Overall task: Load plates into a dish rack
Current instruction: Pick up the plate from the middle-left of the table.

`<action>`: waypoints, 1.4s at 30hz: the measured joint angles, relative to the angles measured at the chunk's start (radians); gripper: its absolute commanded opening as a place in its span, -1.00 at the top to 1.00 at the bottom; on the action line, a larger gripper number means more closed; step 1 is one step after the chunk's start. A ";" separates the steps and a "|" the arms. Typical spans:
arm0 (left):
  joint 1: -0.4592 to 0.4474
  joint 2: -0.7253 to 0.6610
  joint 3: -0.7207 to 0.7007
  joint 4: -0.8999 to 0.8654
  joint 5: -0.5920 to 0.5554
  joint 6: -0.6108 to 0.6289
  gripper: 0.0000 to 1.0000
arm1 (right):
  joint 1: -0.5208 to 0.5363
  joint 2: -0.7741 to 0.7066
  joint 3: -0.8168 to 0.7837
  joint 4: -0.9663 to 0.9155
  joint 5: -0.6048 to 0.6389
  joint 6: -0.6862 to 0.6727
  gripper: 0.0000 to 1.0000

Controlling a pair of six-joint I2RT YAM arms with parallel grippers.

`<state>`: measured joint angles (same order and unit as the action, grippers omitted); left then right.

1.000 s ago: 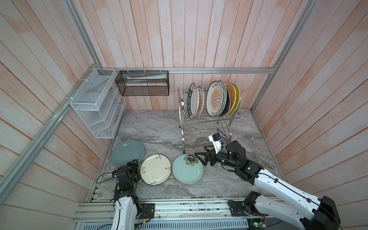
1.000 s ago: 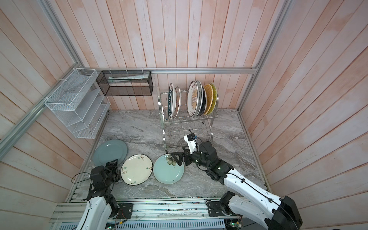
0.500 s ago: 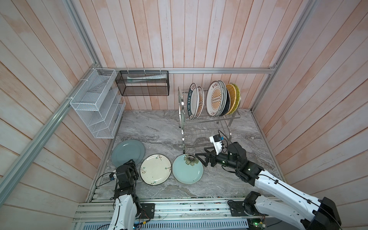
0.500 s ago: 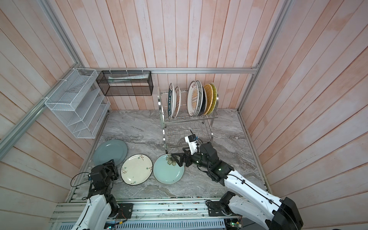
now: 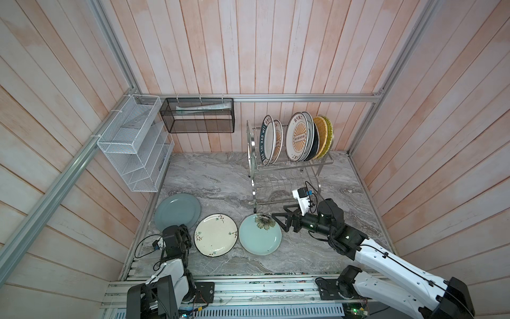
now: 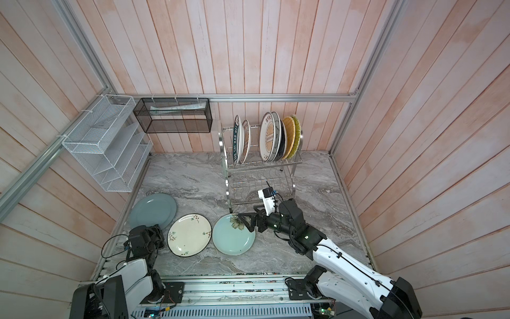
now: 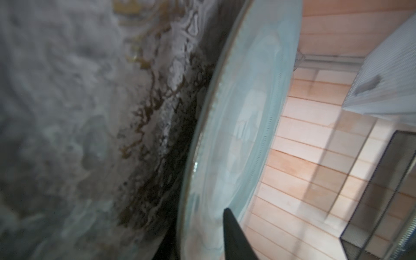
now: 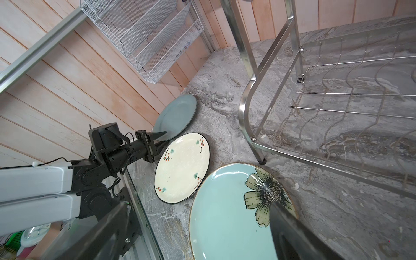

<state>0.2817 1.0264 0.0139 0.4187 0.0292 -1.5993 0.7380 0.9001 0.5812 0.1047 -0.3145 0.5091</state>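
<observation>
3 plates (image 5: 216,234) on ctr (image 5: 220,182), 7 in rack (image 5: 250,154)

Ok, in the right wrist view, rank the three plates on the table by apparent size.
1. Pale blue flower plate
2. Cream floral plate
3. Grey-blue plate
Camera nearness exaggerates this; real sizes may be alike.

the dish rack (image 5: 292,165) blocks the centre right of both top views: its upper tier is crowded with upright plates (image 5: 298,136) save one gap left of the middle, while the lower tier (image 8: 351,93) seems bare, though its far end is cut off. three flat plates (image 5: 215,234) line the lower centre of the marble counter (image 5: 215,179), leaving open stone above them. the white mesh shelf (image 5: 132,154) and black mesh box (image 5: 198,121) jut out at upper left.
</observation>
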 measured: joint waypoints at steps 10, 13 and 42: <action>0.001 -0.114 -0.005 -0.004 -0.040 -0.017 0.91 | 0.000 -0.015 -0.012 0.000 0.003 0.020 -0.96; 0.001 -0.161 -0.005 -0.029 -0.047 -0.011 1.00 | 0.000 -0.019 -0.014 0.000 0.003 0.023 -0.96; 0.002 -0.370 0.013 -0.197 0.185 0.306 1.00 | 0.000 -0.037 -0.010 -0.052 0.037 0.022 -0.95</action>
<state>0.2832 0.6567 0.0269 0.2214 0.2138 -1.2930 0.7376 0.8631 0.5713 0.0525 -0.2779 0.5312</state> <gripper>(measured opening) 0.081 0.978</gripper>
